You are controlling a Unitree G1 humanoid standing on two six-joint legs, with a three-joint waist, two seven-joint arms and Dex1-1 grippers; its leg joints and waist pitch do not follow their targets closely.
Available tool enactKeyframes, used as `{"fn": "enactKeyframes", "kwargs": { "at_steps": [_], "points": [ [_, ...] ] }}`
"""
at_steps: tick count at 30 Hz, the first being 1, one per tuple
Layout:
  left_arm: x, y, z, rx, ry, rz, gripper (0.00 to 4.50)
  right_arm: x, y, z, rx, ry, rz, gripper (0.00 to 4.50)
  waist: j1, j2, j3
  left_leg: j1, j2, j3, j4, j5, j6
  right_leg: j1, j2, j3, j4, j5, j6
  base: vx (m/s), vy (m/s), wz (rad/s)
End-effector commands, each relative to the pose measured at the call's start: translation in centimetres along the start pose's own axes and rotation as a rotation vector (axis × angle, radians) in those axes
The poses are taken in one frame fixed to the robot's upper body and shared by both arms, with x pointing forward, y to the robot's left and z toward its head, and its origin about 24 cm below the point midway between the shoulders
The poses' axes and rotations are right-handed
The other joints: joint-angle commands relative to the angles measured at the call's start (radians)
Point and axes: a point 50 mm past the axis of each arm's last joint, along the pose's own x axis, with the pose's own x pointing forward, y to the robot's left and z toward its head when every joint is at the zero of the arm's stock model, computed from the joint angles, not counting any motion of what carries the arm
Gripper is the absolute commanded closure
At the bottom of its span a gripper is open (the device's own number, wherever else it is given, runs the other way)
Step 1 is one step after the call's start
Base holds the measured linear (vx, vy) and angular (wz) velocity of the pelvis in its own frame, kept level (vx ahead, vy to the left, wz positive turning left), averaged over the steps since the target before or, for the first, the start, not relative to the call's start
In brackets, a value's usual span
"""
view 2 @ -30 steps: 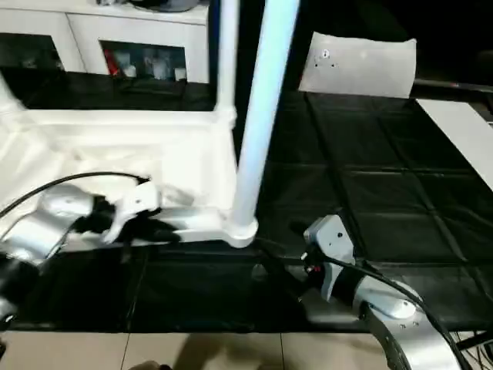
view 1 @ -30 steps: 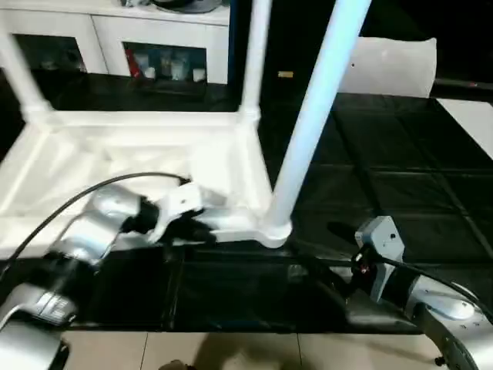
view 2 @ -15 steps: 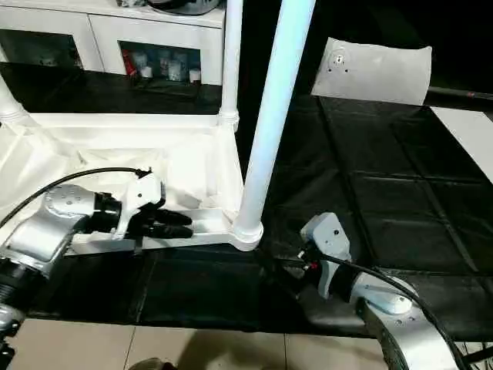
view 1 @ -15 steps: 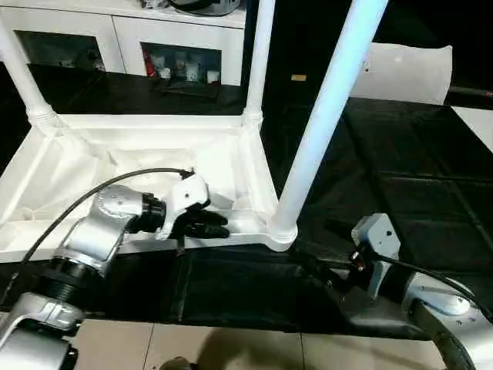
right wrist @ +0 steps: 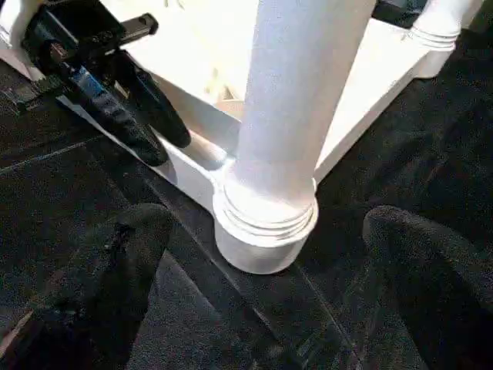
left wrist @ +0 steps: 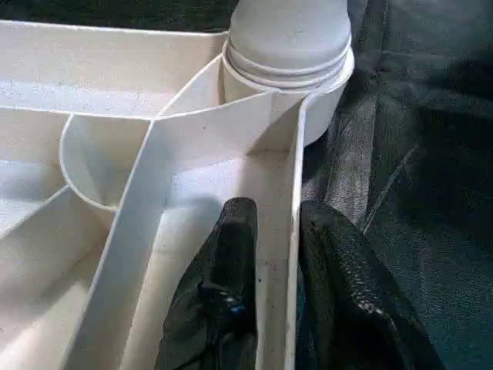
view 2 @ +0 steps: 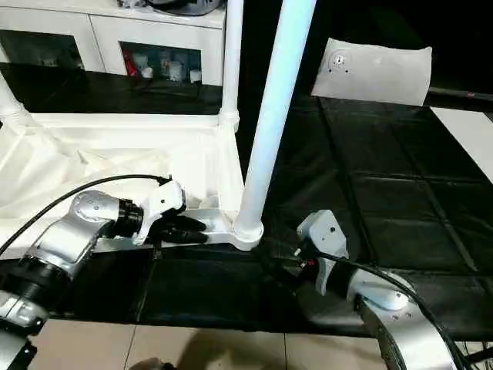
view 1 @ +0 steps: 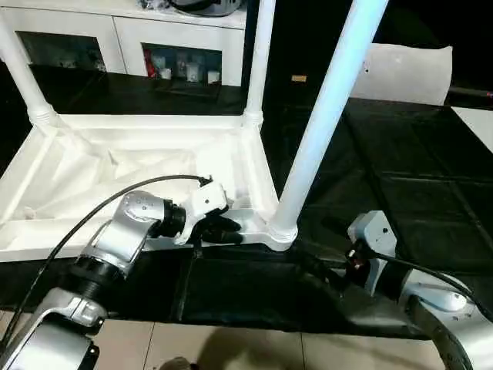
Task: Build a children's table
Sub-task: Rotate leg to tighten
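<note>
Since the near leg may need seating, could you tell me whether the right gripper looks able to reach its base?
Probably yes: the right gripper is open, its fingers spread either side of the leg base, with bare black mat between.

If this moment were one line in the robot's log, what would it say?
left gripper: shut on tabletop rim | right gripper: open by leg

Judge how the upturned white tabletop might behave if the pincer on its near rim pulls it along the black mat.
The tabletop is probably stiff: ribbed underside. Likely light, hollow plastic. With legs standing tall, it may tip; the left pincer straddles only a thin rim.
</note>
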Motion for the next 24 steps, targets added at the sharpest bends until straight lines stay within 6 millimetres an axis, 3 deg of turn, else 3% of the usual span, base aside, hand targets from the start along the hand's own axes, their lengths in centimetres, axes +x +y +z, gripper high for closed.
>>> {"fn": "enactKeyframes", "kwargs": {
  "at_steps": [1, 5, 6, 10, 16, 22, 24],
  "points": [
    [0.1, 0.4, 0.2, 0.012, 0.017, 0.021, 3.68, 0.2, -0.2, 0.1, -0.017, 0.000, 0.005, 0.00, 0.003, 0.004, -0.057, 0.027, 0.060, -0.018, -0.071, -0.150, 0.032, 0.029, -0.086, 0.045, -0.075, -0.022, -0.223, 0.000, 0.000, 0.00],
    [0.2, 0.5, -0.1, 0.010, 0.031, 0.015, 3.94, 0.1, -0.3, 0.2, -0.016, 0.000, 0.002, 0.00, 0.007, 0.003, -0.055, 0.028, 0.061, -0.019, -0.074, -0.176, 0.022, 0.027, -0.087, 0.046, -0.079, -0.059, -0.217, 0.000, 0.000, 0.00],
    [0.2, 0.5, -0.1, 0.010, 0.033, 0.011, 4.23, 0.1, -0.3, 0.2, -0.015, 0.001, 0.002, 0.00, 0.008, 0.003, -0.054, 0.028, 0.060, -0.019, -0.075, -0.189, 0.017, 0.025, -0.087, 0.046, -0.081, -0.084, -0.212, 0.000, 0.000, 0.00],
    [0.2, 0.5, -0.2, 0.019, 0.045, -0.003, 4.36, 0.1, -0.3, 0.2, -0.014, 0.002, 0.001, 0.00, 0.008, 0.003, -0.054, 0.029, 0.062, -0.020, -0.077, -0.204, 0.007, 0.024, -0.088, 0.046, -0.084, -0.116, -0.203, 0.000, 0.000, 0.00],
    [0.0, 0.7, -0.6, 0.101, 0.136, -0.024, 4.44, 0.5, -0.6, 0.4, -0.002, 0.003, 0.007, 0.00, 0.005, 0.001, -0.057, 0.028, 0.061, -0.020, -0.075, -0.176, 0.015, 0.024, -0.087, 0.046, -0.079, -0.062, -0.210, 0.000, 0.000, 0.00],
    [-0.2, 0.5, 0.2, 0.138, 0.081, -0.090, 4.44, 1.3, -1.5, 0.7, 0.003, 0.005, 0.036, 0.00, 0.006, 0.012, -0.059, 0.028, 0.060, -0.020, -0.073, -0.167, 0.012, 0.027, -0.089, 0.045, -0.074, -0.027, -0.229, 0.000, 0.000, 0.00],
    [0.0, 0.1, 0.5, 0.150, 0.052, -0.167, 4.44, 1.7, -1.9, 0.9, 0.016, -0.016, 0.091, 0.00, 0.005, 0.010, -0.062, 0.028, 0.060, -0.019, -0.071, -0.159, 0.016, 0.030, -0.088, 0.045, -0.072, -0.001, -0.239, 0.000, 0.000, 0.00]
  ]
}}
